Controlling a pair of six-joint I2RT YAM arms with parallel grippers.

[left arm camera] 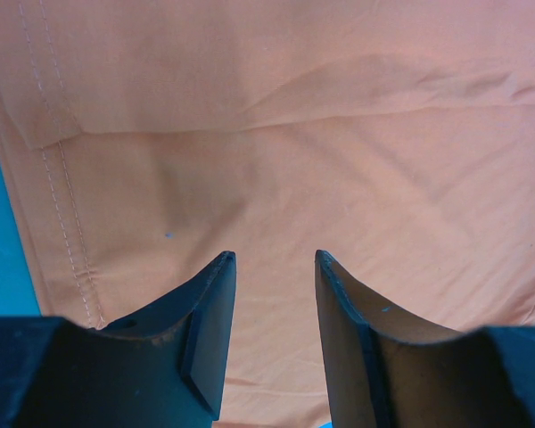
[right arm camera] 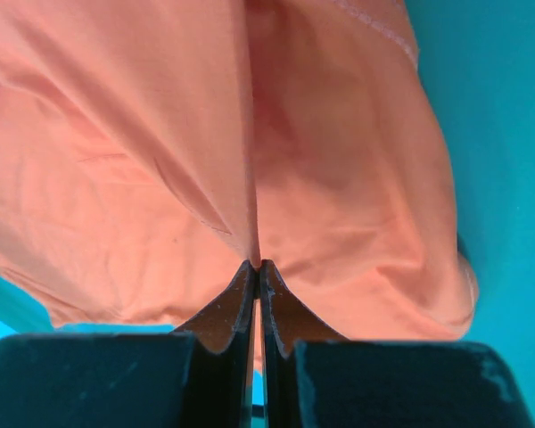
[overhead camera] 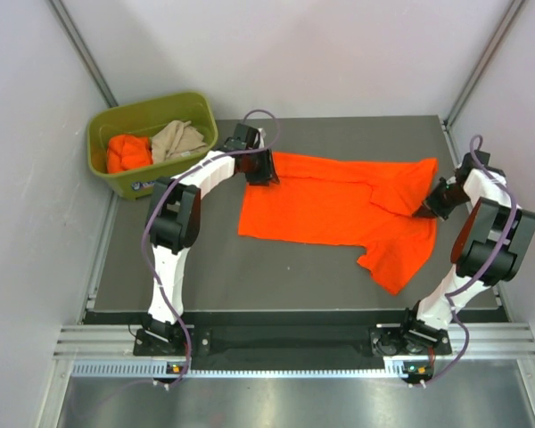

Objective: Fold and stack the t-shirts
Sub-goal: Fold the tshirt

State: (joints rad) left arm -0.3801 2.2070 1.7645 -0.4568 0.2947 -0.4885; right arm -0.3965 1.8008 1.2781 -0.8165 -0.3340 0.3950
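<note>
Top external view: orange t-shirt (overhead camera: 339,201) lies spread on table (overhead camera: 205,267); right end effector (right arm camera: 257,265), jaws fully closed, pinches a fold at its right side; left end effector (left arm camera: 275,259), jaws approx. half apart, sits over far-left hem, gripping nothing. Olive bin (overhead camera: 116,181) holds bunched orange shirt (overhead camera: 127,152) & beige shirt (overhead camera: 178,140), shapes unclear.

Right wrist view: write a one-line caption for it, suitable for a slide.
The right gripper pinched shut on a raised fold of the orange t-shirt, with the table showing beside it.
</note>
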